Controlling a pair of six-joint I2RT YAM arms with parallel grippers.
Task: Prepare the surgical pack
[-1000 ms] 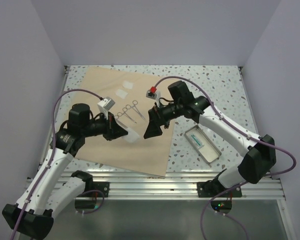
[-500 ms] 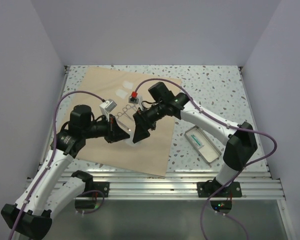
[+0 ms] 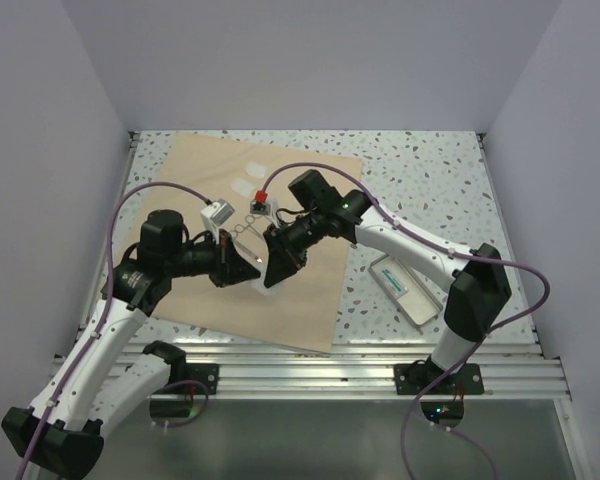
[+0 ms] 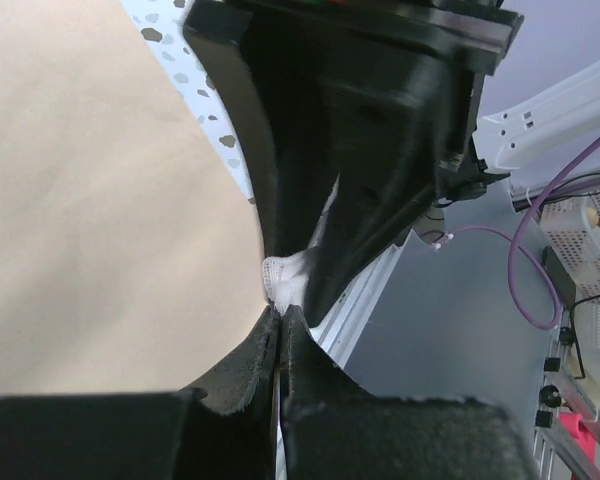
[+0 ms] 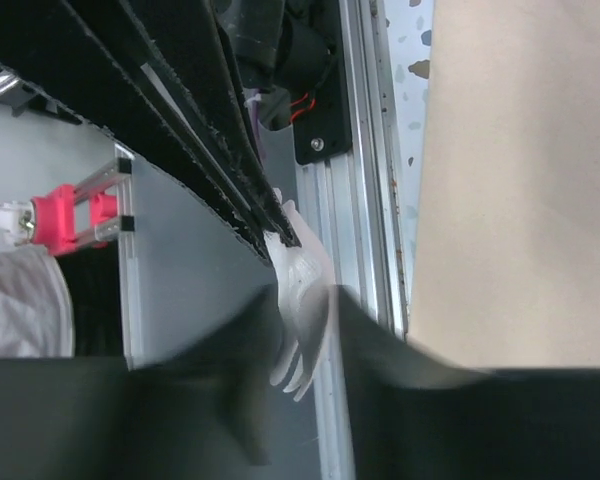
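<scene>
Surgical pack (image 3: 290, 320) = big beige-tan paper-like wrap sheet, lying flat and unfolded on the grey speckled table (image 3: 420, 170), left of centre, under both grippers. By the look of it: light, thin, floppy, will crease and hold a fold, and probably slides on the tabletop. Best pinched at a corner or free edge, not mid-sheet. Left gripper (image 4: 281, 315): black fingers pinched tight on a small white woven gauze piece (image 5: 302, 285), held above the sheet's near part. Right gripper (image 5: 305, 310): jaws apart, one either side of that gauze; can't tell if the pads touch it. The gauze looks soft and limp, ragged at the hanging end. On the sheet just behind the grippers are slim steel ring-handled instruments (image 3: 248, 228), with flat white squares (image 3: 244, 187) further back. Small shiny rectangular metal tray (image 3: 423, 312) sits off the sheet to the right, rigid, with a teal item (image 3: 395, 283) inside.
</scene>
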